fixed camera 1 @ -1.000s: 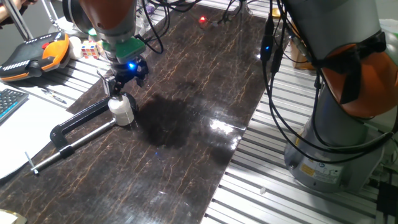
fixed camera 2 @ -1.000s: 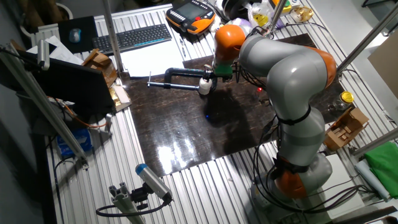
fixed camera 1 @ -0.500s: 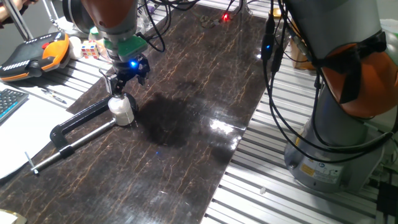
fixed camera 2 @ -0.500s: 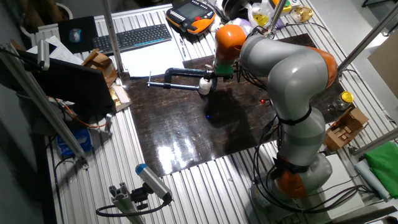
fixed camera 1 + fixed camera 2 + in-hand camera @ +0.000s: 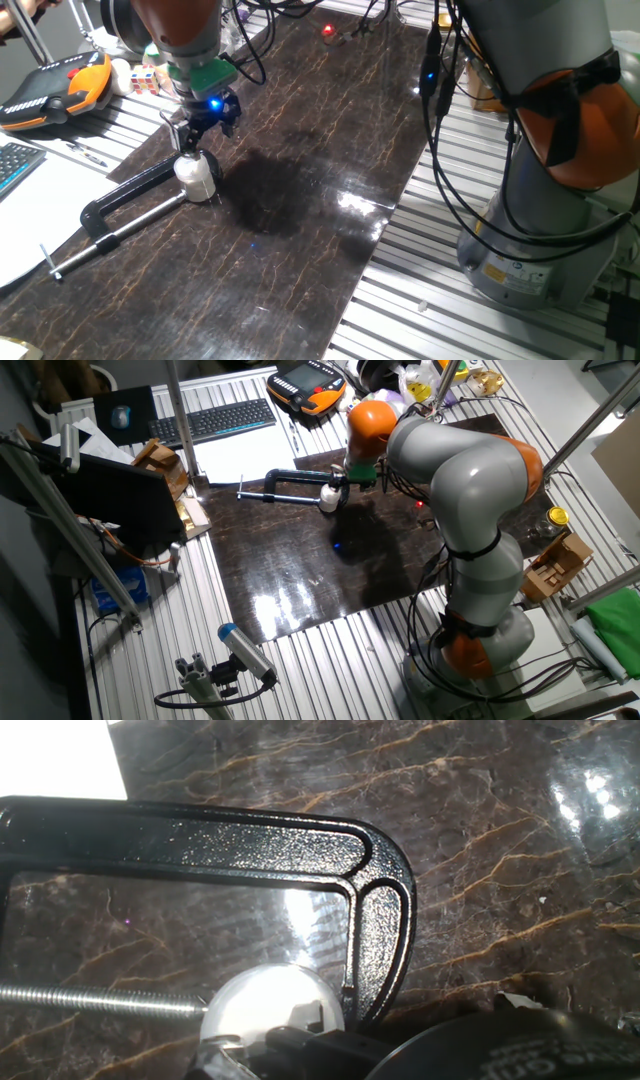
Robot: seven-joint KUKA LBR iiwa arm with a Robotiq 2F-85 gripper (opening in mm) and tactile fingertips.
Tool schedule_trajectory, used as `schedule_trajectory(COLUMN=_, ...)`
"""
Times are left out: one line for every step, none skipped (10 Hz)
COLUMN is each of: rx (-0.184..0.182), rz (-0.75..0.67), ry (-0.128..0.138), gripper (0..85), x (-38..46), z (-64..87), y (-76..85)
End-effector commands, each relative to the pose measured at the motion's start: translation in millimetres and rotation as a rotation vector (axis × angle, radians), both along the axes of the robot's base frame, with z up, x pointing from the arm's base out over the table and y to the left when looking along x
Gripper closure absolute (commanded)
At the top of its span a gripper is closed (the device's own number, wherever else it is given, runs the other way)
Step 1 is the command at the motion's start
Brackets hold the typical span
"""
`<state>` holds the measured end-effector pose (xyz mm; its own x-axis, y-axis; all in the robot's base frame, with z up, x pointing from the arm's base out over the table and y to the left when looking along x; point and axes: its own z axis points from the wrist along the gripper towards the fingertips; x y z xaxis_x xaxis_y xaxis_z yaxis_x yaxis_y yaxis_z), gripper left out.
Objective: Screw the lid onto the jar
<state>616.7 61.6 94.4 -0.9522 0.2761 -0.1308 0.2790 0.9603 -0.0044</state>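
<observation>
In one fixed view the hand (image 5: 193, 138) hangs at the upper left, a blue light glowing on it, its dark fingers pointing down at the top of the jar (image 5: 197, 176). Whether the fingers are spread or pressed together cannot be told here; most of the lid shows below them. The whitish jar stands on the dark marbled table (image 5: 300, 180), held in the jaws of a black C-clamp (image 5: 125, 205) whose screw runs toward the lower left.

In the other fixed view the hand (image 5: 341, 485) sits upper centre, small and half hidden by the arm's orange joint. The jar (image 5: 328, 500) shows as a white spot at the right end of the C-clamp (image 5: 283, 488). The fingers' spacing is too small to judge.

In the hand view the pale lid (image 5: 270, 1003) lies at the bottom edge, partly covered by the dark hand, between the threaded screw and the frame of the C-clamp (image 5: 370, 890). The fingertips are cut off. No writing is readable.
</observation>
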Motion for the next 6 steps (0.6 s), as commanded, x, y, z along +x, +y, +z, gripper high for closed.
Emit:
schedule_trajectory(rx=0.001, rz=0.000, ry=0.000, gripper=1.7, x=0.0, z=-0.9, y=-0.6)
schedule_trajectory(rx=0.001, rz=0.000, ry=0.000, gripper=1.7, x=0.2, z=-1.2, y=-0.7)
schedule_trajectory(rx=0.003, rz=-0.001, ry=0.000, gripper=1.7, x=0.2, z=-1.3, y=-0.5)
schedule_trajectory(rx=0.003, rz=-0.001, ry=0.000, gripper=1.7, x=0.4, z=-1.3, y=0.1)
schedule_trajectory(rx=0.003, rz=-0.001, ry=0.000, gripper=1.7, x=0.5, z=-0.9, y=0.3)
schedule_trajectory(rx=0.008, rz=0.000, ry=0.006, gripper=1.7, x=0.5, z=1.9, y=0.6)
